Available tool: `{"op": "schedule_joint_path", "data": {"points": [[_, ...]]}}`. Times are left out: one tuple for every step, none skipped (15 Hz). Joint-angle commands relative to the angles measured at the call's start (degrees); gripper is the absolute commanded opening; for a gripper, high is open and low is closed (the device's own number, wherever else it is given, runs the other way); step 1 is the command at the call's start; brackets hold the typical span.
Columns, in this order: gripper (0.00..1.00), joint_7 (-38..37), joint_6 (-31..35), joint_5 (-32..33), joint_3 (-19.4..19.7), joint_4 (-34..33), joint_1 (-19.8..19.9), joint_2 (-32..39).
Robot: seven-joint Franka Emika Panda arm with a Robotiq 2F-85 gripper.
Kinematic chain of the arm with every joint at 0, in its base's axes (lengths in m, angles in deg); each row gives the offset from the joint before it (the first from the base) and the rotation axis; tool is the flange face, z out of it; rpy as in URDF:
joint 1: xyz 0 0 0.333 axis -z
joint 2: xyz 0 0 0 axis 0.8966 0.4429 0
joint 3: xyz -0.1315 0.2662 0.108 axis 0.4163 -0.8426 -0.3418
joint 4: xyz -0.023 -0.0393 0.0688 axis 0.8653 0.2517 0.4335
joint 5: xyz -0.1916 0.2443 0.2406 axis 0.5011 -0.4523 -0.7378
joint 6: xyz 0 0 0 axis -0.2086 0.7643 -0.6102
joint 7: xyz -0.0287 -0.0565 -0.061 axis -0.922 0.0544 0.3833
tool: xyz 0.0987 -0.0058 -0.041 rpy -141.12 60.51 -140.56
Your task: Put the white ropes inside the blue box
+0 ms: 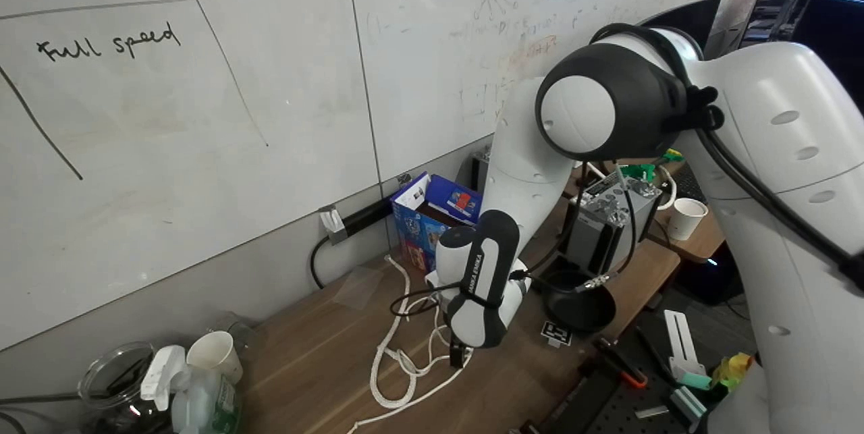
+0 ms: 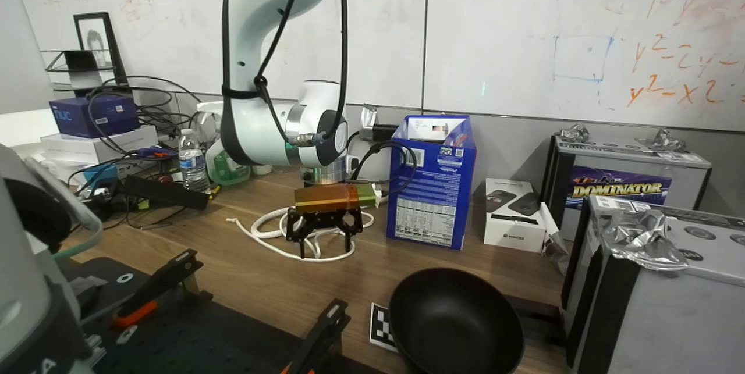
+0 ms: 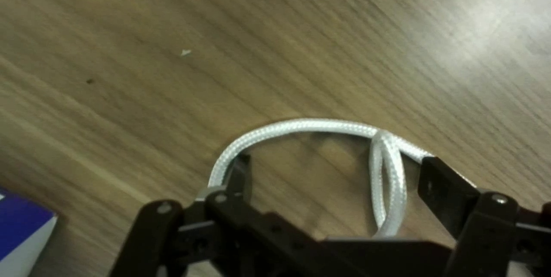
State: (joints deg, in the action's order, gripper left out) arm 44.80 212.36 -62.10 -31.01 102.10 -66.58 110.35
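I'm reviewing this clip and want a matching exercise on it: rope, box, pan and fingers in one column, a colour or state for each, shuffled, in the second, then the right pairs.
Column one:
1. rope
2. box
3. pan
4. fingers

Column two:
A. black and round
B. spread apart
C. white, in loose loops
D. blue, upright, top open

Pairs: 1-C; 2-D; 3-A; 4-B

In an exterior view: camera high, angled down past the arm point(image 1: 611, 100) onto the table point(image 1: 297, 360), whiteboard point(image 1: 270, 96) slanting behind; in an exterior view: camera lower, facing the whiteboard across the table, pan point(image 2: 457, 316) in near foreground. Wrist view: close above table and rope point(image 3: 310, 125), facing down, gripper point(image 3: 335, 173) along the bottom edge. Shared by both exterior views: rope, blue box point(image 2: 432, 185), pan, arm.
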Motion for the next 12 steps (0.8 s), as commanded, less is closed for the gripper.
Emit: {"op": "schedule_joint_path", "data": {"points": [[1.00, -1.8, 0.0, 1.7, 0.9, -1.7, -0.9, 1.2], [1.00, -1.8, 0.0, 1.7, 0.9, -1.7, -0.8, 1.2], [1.00, -1.8, 0.0, 1.7, 0.9, -1.8, -0.8, 1.3], [1.00, -1.9, 0.0, 1.7, 0.9, -1.8, -0.9, 1.3], [1.00, -1.9, 0.0, 1.7, 1.0, -1.8, -0.9, 1.3], [1.00, -2.0, -0.1, 1.7, 1.1, -1.8, -1.1, 1.2], [1.00, -2.1, -0.1, 1.8, 1.2, -1.7, -1.2, 0.9], [1.00, -2.2, -0.1, 1.8, 1.4, -1.6, -1.4, 0.7], [1.00, -2.2, -0.1, 1.8, 1.4, -1.6, -1.4, 0.7], [1.00, -2.3, -0.1, 1.8, 1.5, -1.6, -1.5, 0.7], [1.00, -2.3, -0.1, 1.8, 1.5, -1.7, -1.5, 0.7], [1.00, -2.3, -0.1, 1.8, 1.5, -1.7, -1.6, 0.9]]}}
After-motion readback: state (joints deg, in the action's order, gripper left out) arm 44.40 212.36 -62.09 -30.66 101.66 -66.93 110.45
